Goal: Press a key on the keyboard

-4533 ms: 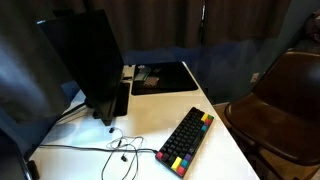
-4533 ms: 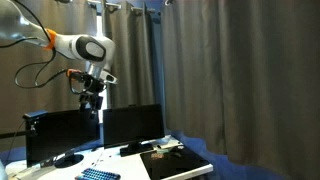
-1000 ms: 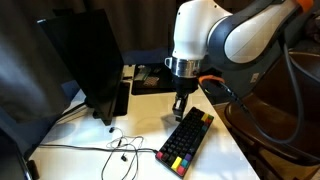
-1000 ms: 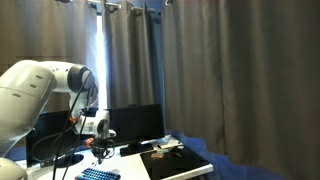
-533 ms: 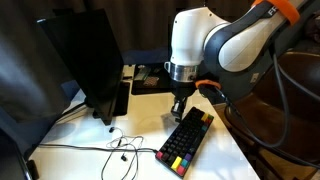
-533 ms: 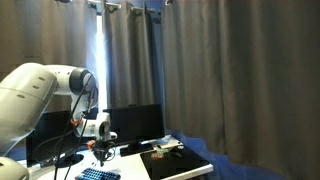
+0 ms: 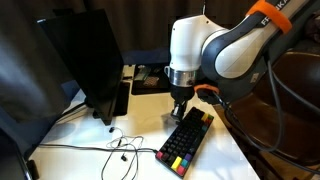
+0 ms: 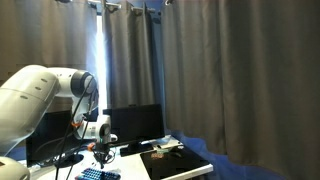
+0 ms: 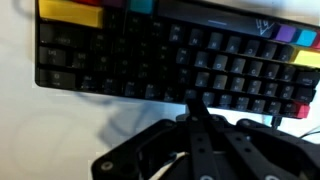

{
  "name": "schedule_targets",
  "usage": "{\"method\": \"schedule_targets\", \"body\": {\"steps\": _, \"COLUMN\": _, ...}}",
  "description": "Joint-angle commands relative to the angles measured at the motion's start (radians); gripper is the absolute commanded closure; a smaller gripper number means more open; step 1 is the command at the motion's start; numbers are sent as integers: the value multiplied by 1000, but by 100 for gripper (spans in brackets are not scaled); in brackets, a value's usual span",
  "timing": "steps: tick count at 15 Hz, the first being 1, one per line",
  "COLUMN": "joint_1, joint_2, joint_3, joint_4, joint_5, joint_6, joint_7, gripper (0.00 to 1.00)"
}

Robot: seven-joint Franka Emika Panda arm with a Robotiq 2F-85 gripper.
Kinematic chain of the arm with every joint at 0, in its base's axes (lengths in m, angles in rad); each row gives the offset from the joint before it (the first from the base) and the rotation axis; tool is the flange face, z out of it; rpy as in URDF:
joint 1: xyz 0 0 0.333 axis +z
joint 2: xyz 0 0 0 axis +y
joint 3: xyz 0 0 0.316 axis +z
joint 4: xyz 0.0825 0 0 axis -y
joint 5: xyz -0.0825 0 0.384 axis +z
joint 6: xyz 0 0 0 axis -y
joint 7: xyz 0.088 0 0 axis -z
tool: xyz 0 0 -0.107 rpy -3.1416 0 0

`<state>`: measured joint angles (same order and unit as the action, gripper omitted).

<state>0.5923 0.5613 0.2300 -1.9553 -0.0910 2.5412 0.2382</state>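
Note:
The keyboard point(image 7: 187, 142) is compact and black with a row of red, yellow, green and blue keys along one edge. It lies on the white table point(image 7: 135, 125), and a corner of it shows low in an exterior view point(image 8: 97, 175). My gripper point(image 7: 178, 112) points down just above its far end, also seen from the side point(image 8: 100, 156). In the wrist view the keyboard point(image 9: 170, 60) fills the top. My gripper point(image 9: 196, 98) is shut with nothing in it, its joined tips at the keyboard's near edge.
A large black monitor point(image 7: 85, 60) stands at the table's far side, with thin cables point(image 7: 120, 150) trailing in front of it. A flat black pad point(image 7: 160, 77) lies behind the arm. A brown chair point(image 7: 285, 100) stands beside the table. Dark curtains hang behind.
The arm has come far down and across to the keyboard's far end, and the fingers have closed from wide open. The keyboard has not moved.

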Motion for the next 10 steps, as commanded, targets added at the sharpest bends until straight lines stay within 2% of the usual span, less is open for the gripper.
{"method": "schedule_targets", "body": {"steps": 1, "joint_1": 27, "joint_2": 29, "joint_3": -20, "joint_4": 30, "joint_5": -27, "joint_6": 2, "joint_7": 37, "gripper": 100}}
{"method": "schedule_targets", "body": {"steps": 10, "joint_1": 49, "joint_2": 65, "joint_3": -44, "joint_4": 56, "joint_5": -35, "joint_6": 3, "joint_7": 46, "gripper": 100}}
